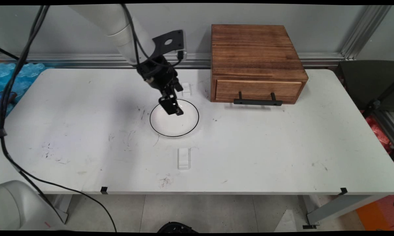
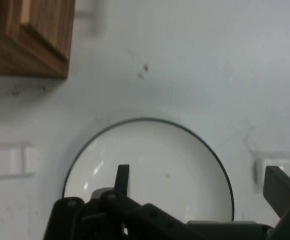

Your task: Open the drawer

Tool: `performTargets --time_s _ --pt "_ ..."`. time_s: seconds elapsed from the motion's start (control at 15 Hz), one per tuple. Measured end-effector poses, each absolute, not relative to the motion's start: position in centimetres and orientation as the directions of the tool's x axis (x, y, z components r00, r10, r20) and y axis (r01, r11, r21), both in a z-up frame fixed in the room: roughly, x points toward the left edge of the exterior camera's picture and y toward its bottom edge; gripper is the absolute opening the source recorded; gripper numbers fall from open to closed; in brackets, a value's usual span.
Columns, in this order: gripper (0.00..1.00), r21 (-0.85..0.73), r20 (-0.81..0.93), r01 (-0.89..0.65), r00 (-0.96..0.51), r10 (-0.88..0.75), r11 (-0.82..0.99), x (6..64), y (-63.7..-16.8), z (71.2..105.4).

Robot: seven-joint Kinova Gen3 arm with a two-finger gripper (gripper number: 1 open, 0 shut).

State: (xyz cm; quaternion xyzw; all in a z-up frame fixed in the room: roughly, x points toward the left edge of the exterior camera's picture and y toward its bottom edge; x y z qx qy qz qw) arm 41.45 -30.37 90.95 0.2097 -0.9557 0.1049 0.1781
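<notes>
A white plate with a thin black rim (image 1: 183, 126) lies on the white table, left of centre toward the back. My gripper (image 1: 174, 110) hangs well above the plate's far half, pointing down at it. In the hand view the plate (image 2: 160, 160) fills the lower middle. My gripper (image 2: 201, 182) is open there, with one fingertip (image 2: 122, 176) over the plate's left part and the other at the right edge. Nothing sits between the fingers, and the plate is bare.
A dark wooden drawer box (image 1: 256, 59) with a black handle (image 1: 257, 102) stands at the back right of the plate; its corner (image 2: 24, 35) shows in the hand view. A clear plastic block (image 1: 184, 158) lies in front of the plate, another (image 1: 186, 88) behind it.
</notes>
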Motion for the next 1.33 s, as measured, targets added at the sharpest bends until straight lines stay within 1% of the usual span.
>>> performTargets --time_s 0.53,1.33 --pt "1.0 -0.14 0.415 -0.413 -0.85 -0.325 0.9 38.4 -32.2 91.7" --pt "1.0 -0.159 0.478 -0.397 -0.832 -0.281 0.904 31.8 -35.0 92.7"
